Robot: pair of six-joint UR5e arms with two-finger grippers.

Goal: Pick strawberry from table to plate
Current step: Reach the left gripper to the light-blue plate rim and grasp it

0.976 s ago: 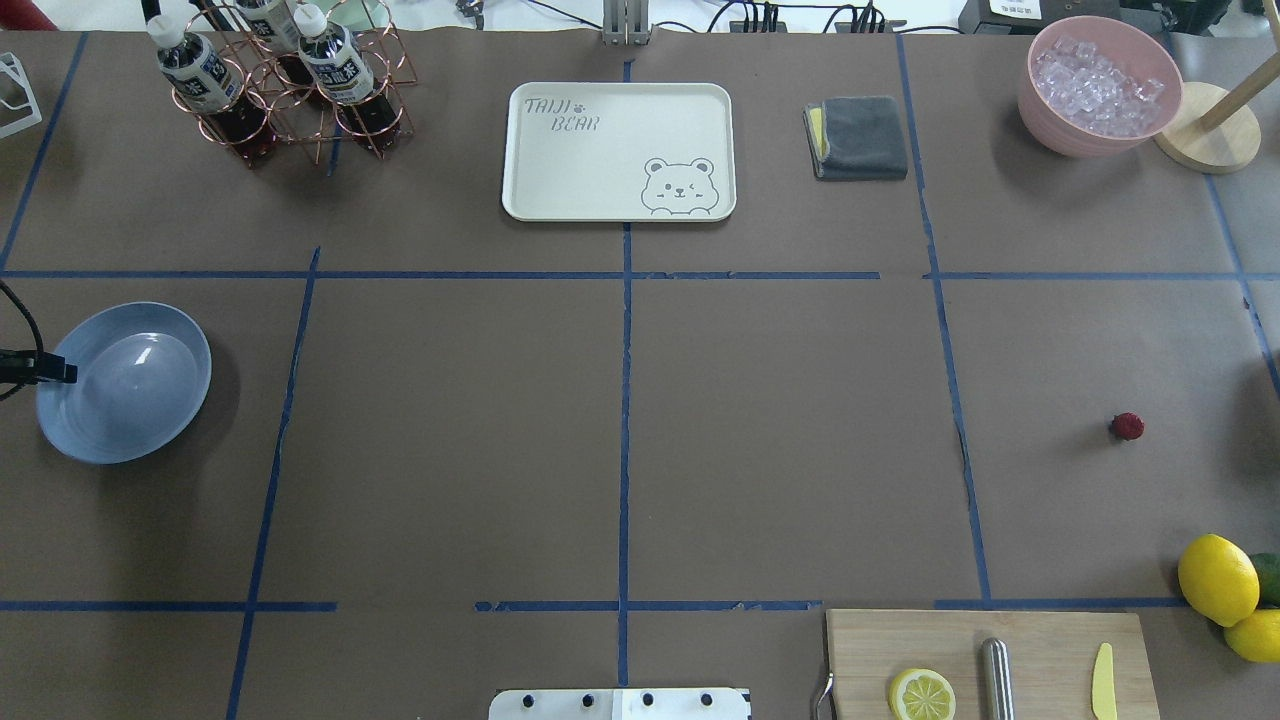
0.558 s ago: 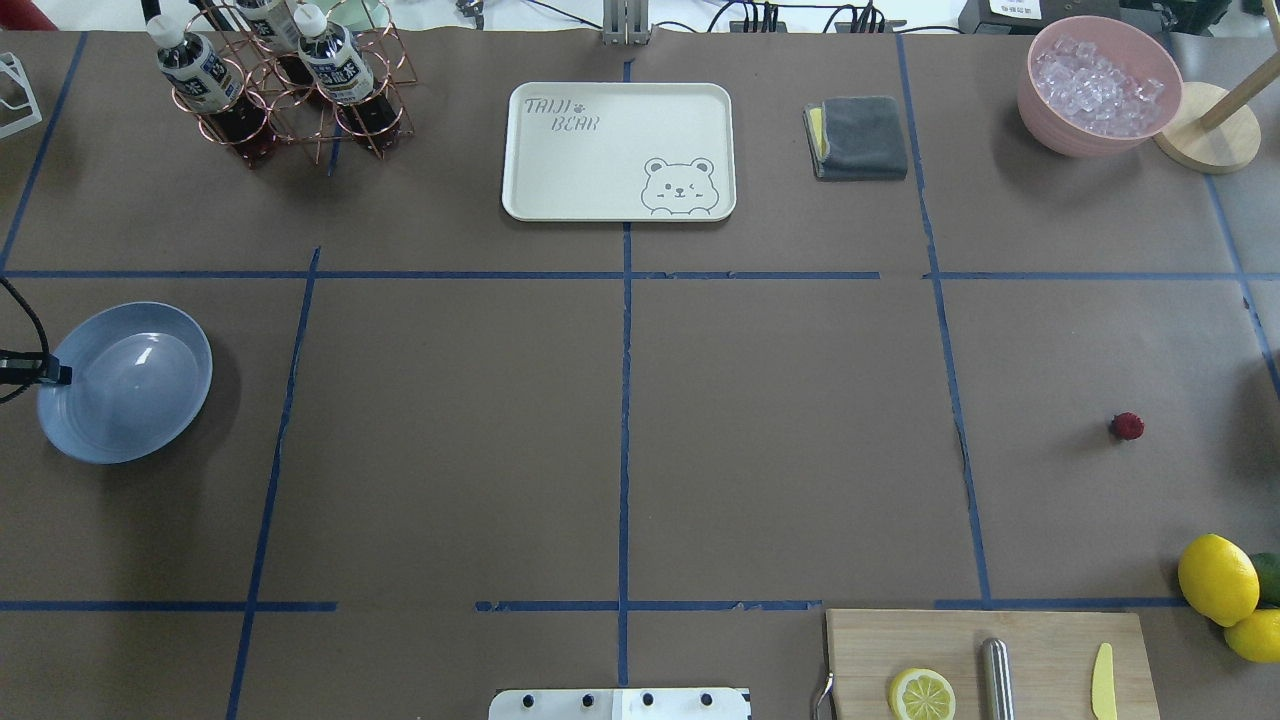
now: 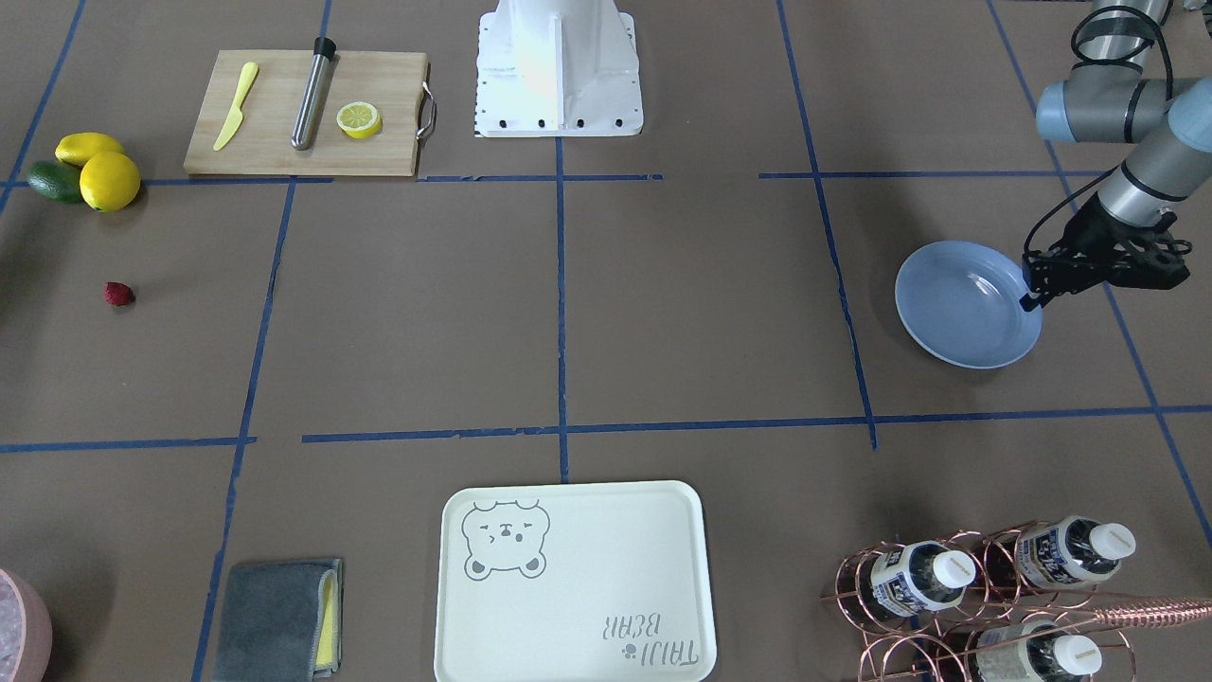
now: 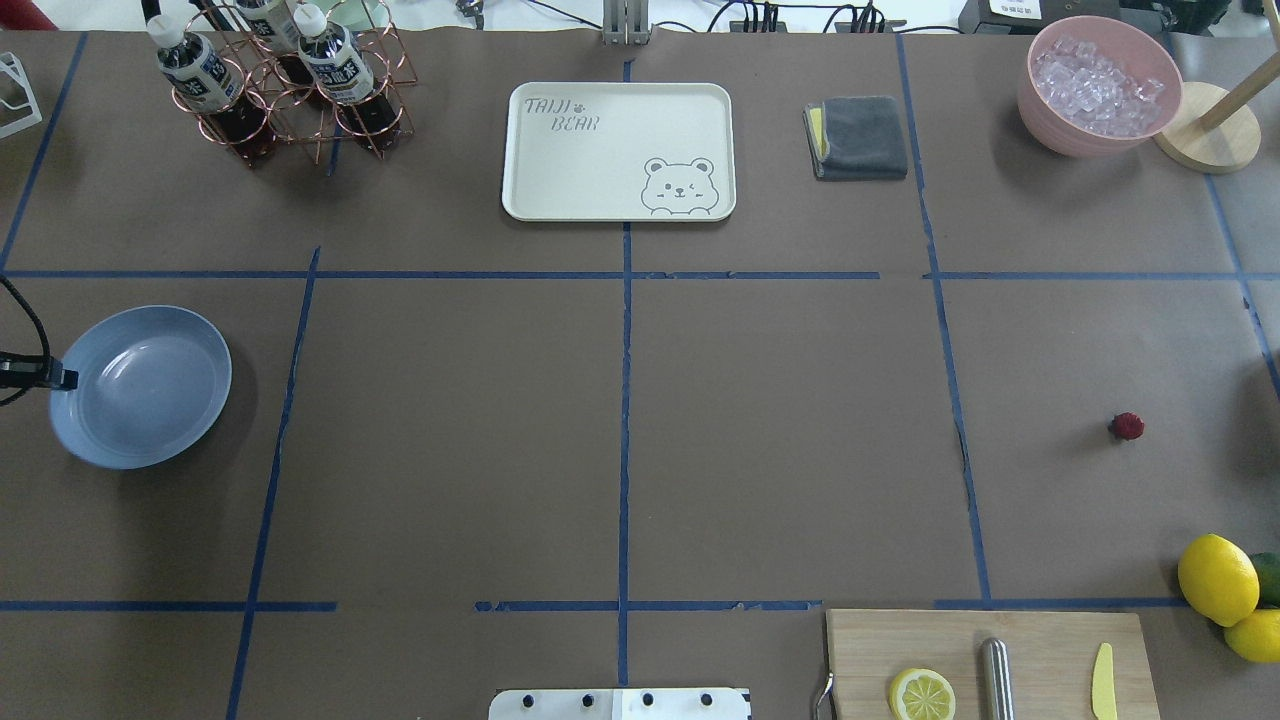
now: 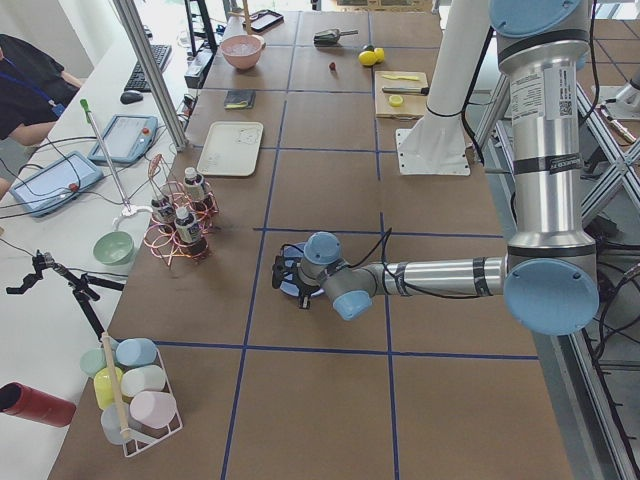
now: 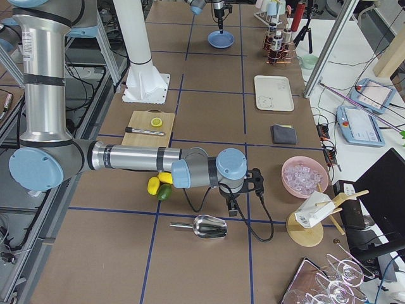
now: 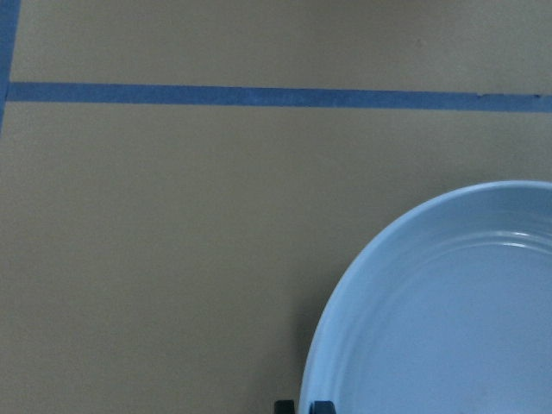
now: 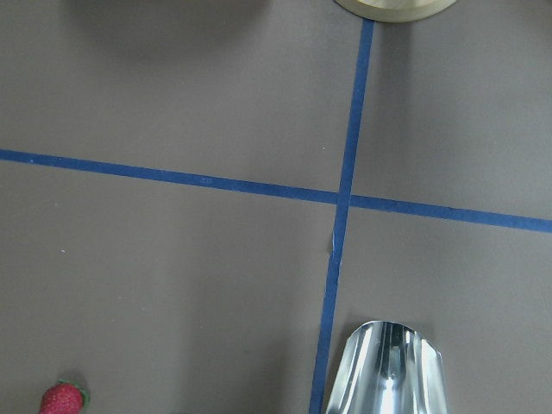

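The strawberry (image 4: 1127, 427) is a tiny dark-red berry lying alone on the brown table (image 4: 780, 440), far right; it also shows in the front view (image 3: 118, 295) and at the bottom left of the right wrist view (image 8: 62, 398). The light-blue plate (image 4: 140, 387) rests at the far left. My left gripper (image 4: 68, 379) is at its left rim, and in the left wrist view (image 7: 303, 406) the fingertips sit close together astride that rim, shut on it. My right gripper (image 6: 231, 204) shows only in the right side view, hanging near the strawberry's square; I cannot tell whether it is open or closed.
A cutting board (image 4: 1040, 645) with a lemon half, knife and metal rod lies at the near right. Lemons (image 4: 1217, 579) and an avocado sit beside it. A metal scoop (image 8: 392, 371) lies close to the right wrist. At the back stand a bear tray (image 4: 618, 150), grey cloth (image 4: 858, 137), ice bowl (image 4: 1098, 85) and bottle rack (image 4: 285, 85).
The plate has shifted a little to the right and is now tipped up a little by the gripper. The left gripper stays at its left rim. The strawberry has not moved.
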